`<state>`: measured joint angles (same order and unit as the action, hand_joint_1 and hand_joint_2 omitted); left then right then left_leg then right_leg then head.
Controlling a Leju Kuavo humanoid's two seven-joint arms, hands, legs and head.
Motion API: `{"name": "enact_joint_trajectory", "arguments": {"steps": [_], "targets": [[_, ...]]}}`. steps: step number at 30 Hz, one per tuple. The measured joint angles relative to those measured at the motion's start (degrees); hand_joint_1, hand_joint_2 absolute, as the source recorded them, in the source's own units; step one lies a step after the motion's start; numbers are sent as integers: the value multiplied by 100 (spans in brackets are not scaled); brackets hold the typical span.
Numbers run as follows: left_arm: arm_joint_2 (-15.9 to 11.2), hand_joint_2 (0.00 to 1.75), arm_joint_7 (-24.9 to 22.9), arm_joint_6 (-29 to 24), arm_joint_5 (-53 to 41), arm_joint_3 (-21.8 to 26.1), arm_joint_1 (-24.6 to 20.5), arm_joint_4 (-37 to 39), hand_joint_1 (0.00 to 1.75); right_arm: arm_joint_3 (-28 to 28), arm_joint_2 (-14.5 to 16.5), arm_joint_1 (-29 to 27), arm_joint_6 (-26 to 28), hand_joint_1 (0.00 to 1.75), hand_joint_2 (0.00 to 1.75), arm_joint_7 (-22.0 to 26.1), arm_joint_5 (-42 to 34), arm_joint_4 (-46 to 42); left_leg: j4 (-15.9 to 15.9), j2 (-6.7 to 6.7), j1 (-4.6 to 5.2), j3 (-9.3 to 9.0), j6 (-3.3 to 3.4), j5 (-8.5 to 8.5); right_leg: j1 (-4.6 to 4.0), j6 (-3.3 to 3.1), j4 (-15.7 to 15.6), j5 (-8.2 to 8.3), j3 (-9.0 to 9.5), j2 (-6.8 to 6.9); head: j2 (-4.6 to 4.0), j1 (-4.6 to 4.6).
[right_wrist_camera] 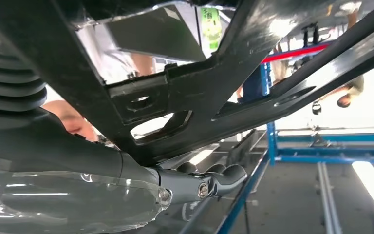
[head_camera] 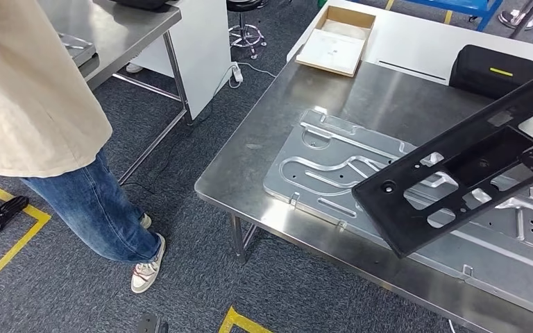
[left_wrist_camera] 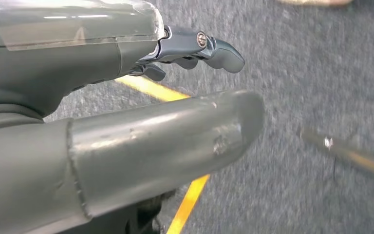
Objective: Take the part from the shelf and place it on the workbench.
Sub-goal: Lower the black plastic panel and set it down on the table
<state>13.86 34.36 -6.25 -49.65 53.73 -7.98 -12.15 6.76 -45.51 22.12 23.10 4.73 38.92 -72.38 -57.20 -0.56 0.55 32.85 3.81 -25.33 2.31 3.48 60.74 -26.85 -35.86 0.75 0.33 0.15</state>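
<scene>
Black frame part, flat, with several rectangular cut-outs, held tilted in the air at the right of the head view: its low corner hangs at lower centre-right over the workbench, its long edge rising toward the upper right edge of the frame. It is above the bench, not lying on it. Beneath it on the bench surface lies a stamped silver metal panel with ribs and slots, flat, reaching to the bench's near edge at the right. In the right wrist view the part crosses the whole picture as dark bars, and the right hand sits against its underside, dark fingers held out nearly straight: the hand has hold of the part. In the left wrist view the left hand hangs over grey carpet and a yellow floor line, thick thumb out straight, dark fingers bent a little and apart from the thumb, nothing in it. Farther up the bench in the head view: a black case with a yellow mark at upper right, and an open cardboard box at upper centre. At left, a person in a beige top, jeans and light shoes stands on the carpet beside a second steel table.
</scene>
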Motion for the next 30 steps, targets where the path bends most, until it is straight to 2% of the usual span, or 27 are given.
{"name": "enact_joint_trajectory", "arguments": {"steps": [3, 4, 5, 6, 8, 10, 12, 13, 15, 16, 18, 19, 20, 21, 23, 24, 25, 28, 30], "targets": [[0, 0, -4, -8, 9, -1, 1, 0, 0, 527, 148, -263, -75, 0, 0, 10, -27, -142, 26, 7, 24, -2, 43, 17, -13, 18, 997, -503, -475, -45, 0, 1], [0, 0, -4, -9, 11, -1, 1, 0, 0, 638, 188, -334, -99, 0, 0, 8, -33, -177, 19, 10, 36, -3, 49, 10, -16, 24, 1227, -554, -589, -54, 0, 0], [1, 0, -4, -9, 13, -1, 1, 0, 0, 720, 220, -399, -117, 0, 0, 6, -35, -210, 6, 14, 44, -4, 52, 1, -16, 25, 1257, -497, -606, -57, 0, 0], [2, 0, -4, -9, 14, -1, 1, 0, 0, 781, 241, -453, -131, 0, 0, 4, -36, -242, -12, 17, 49, -5, 50, -13, -16, 19, 1059, -344, -508, -57, 0, 0], [7, 0, -4, -8, 14, -2, 0, 0, 0, 890, 267, -510, -145, 0, 0, 3, -37, -301, -70, 18, 60, 2, 26, -55, -27, -10, 335, -8, -133, -49, 0, 0], [9, 0, -5, -7, 14, -8, -3, 0, 0, 991, 287, -534, -147, 0, 0, 2, -40, -354, -130, 17, 79, 19, -13, -97, -64, -69, -105, 113, 87, -54, 0, -2], [9, 0, -7, -6, 13, -15, -4, 0, 0, 1072, 307, -566, -149, 0, 0, 4, -43, -391, -144, 19, 90, 23, -51, -113, -91, -129, -148, 105, 94, -67, 0, -2], [8, 0, -7, -5, 13, -17, -6, 0, 0, 1109, 319, -584, -149, 0, 0, 7, -43, -407, -156, 20, 90, 25, -77, -131, -75, -155, -157, 111, 97, -64, 0, -2], [8, 0, -6, -3, 12, -21, -11, 0, 0, 1191, 344, -626, -149, 0, 0, 13, -44, -451, -375, 20, 84, 114, -151, -299, -33, -216, -179, 124, 107, -57, 0, -3], [8, 0, -6, -1, 12, -22, -13, 0, 0, 1238, 361, -646, -147, 0, 0, 15, -45, -478, -659, 20, 68, 239, -190, -470, -15, -239, -187, 127, 109, -53, 0, -4], [9, 0, -7, 2, 12, -24, -9, 0, 0, 1330, 397, -679, -147, 0, 0, 15, -45, -519, -1442, 21, 21, 600, -246, -841, -11, -259, -185, 124, 103, -52, 0, -4], [9, 0, -9, 2, 12, -25, -5, 0, 0, 1366, 417, -694, -146, 0, 0, 14, -45, -531, -1733, 22, -2, 739, -263, -929, -10, -259, -183, 123, 101, -53, 0, -4], [9, 0, -11, 2, 12, -25, -2, 0, 0, 1396, 435, -705, -146, 0, 0, 14, -47, -538, -1825, 22, -18, 786, -273, -905, -9, -259, -181, 122, 102, -56, 0, -4], [9, 0, -14, 2, 12, -25, -1, 0, 0, 1420, 450, -716, -146, 0, 0, 13, -49, -545, -1669, 22, -28, 717, -273, -767, -7, -257, -180, 121, 106, -60, 0, -4], [8, 0, -17, 2, 10, -26, -6, 0, 0, 1484, 469, -728, -145, 0, 0, 10, -55, -564, -865, 19, -32, 337, -241, -369, -4, -241, -178, 115, 120, -69, 0, -3], [8, 0, -19, 2, 8, -26, -10, 0, 0, 1521, 474, -729, -145, 0, 0, 8, -57, -572, -492, 17, -23, 159, -217, -230, -8, -217, -177, 115, 123, -72, 0, -3], [7, 0, -21, 2, 7, -27, -13, 0, 0, 1560, 478, -729, -146, 0, 0, 6, -60, -580, -253, 16, -13, 46, -194, -159, -16, -187, -179, 119, 123, -74, 0, -2], [7, 0, -24, 2, 3, -30, -13, 0, 0, 1645, 491, -736, -151, 0, 0, 4, -62, -589, -119, 17, 9, -1, -120, -118, -10, -68, -218, 145, 128, -77, 0, -3], [8, 0, -24, 2, -1, -31, -15, 0, 0, 1681, 495, -745, -151, 0, 0, 5, -63, -592, -28, 25, -1, -31, -39, -54, 7, -17, -112, 50, 86, -73, 0, -2]]}}
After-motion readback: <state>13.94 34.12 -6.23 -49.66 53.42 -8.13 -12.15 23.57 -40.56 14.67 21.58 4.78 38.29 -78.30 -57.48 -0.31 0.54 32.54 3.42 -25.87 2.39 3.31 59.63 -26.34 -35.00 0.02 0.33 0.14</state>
